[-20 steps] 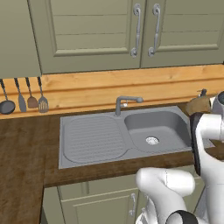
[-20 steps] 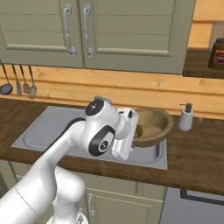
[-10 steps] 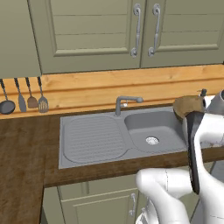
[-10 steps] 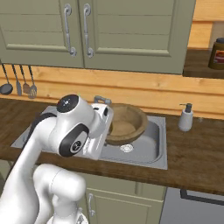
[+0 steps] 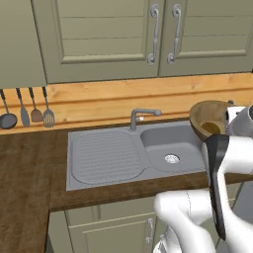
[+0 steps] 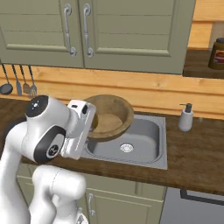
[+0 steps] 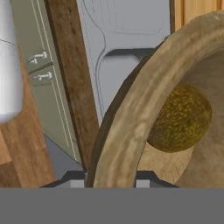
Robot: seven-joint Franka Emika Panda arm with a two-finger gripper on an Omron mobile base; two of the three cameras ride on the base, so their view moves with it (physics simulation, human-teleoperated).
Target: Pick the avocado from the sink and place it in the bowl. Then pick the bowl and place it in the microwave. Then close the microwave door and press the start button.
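Fingers (image 7: 109, 183) straddle the near rim of the bowl (image 7: 131, 127), pinched onto it, one tip inside and one outside; you carry it lifted above the sink (image 6: 144, 135), slightly tilted, avocado (image 7: 180, 118) resting inside just beyond the gripped rim.

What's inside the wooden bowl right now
The avocado lies inside the bowl, against its inner wall. The near rim covers the floor beneath it.
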